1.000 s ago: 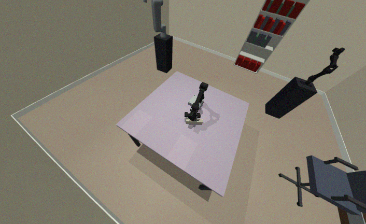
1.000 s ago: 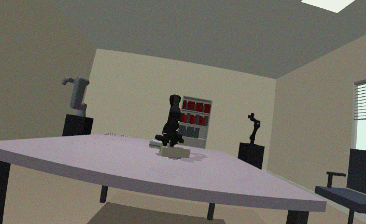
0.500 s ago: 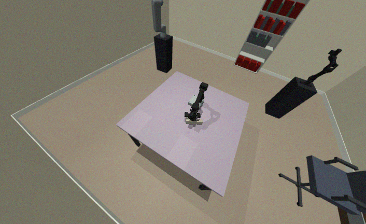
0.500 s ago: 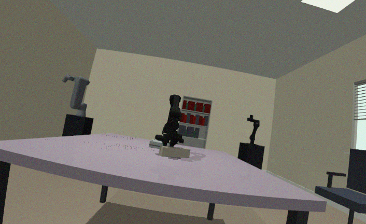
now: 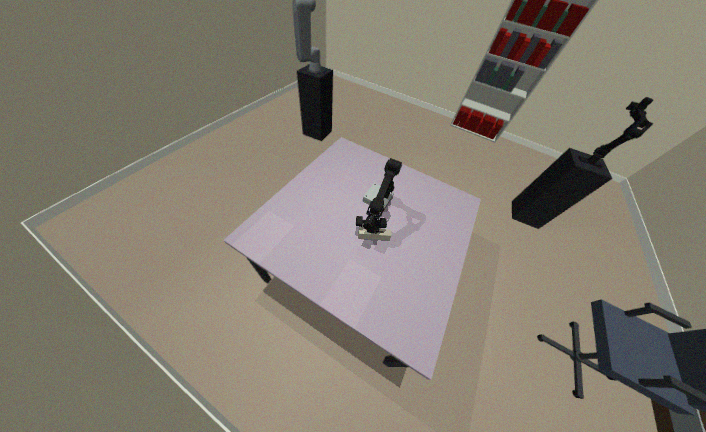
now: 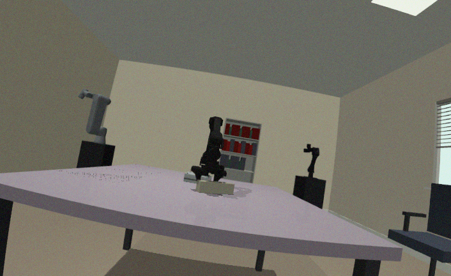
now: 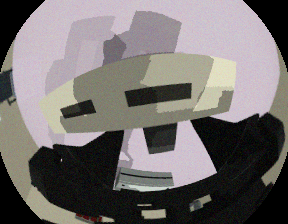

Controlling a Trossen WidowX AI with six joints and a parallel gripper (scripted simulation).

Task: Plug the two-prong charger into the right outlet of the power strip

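The cream power strip lies flat on the lilac table. In the wrist view two dark outlet faces show on it, the right one and the left one. My gripper hangs right over the strip, with its black fingers spread wide. A small dark grey block, the charger, stands free between the fingers, just below the right outlet in the wrist view. The prongs are hidden. In the top and exterior views the charger is hidden by the gripper.
The arm's grey base plate sits just behind the strip. Off the table stand two other arms on black pedestals, a bookshelf and a chair.
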